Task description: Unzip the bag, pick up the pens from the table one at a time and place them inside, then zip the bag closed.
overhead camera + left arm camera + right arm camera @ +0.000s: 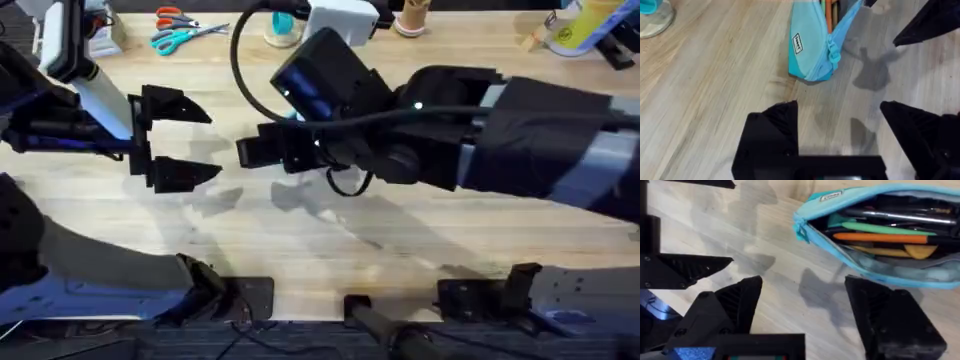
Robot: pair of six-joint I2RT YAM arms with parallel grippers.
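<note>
Both grippers, left (205, 142) and right (802, 305), hung spread wide, holding nothing. Bag (880, 230) lay on table (300, 240), unzipped, green and orange pens (880, 232) inside. Zipping looked next: grab pull (833, 52).

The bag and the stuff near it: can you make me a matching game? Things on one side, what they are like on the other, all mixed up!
Things:
1. bag
2. orange pen
3. green pen
4. left gripper

What it is like:
A. empty, jaws open
B. unzipped, lying on the table
C. inside the bag, below the green one in the right wrist view
D. inside the bag, light-coloured

Pairs: 1-B, 2-C, 3-D, 4-A
</note>
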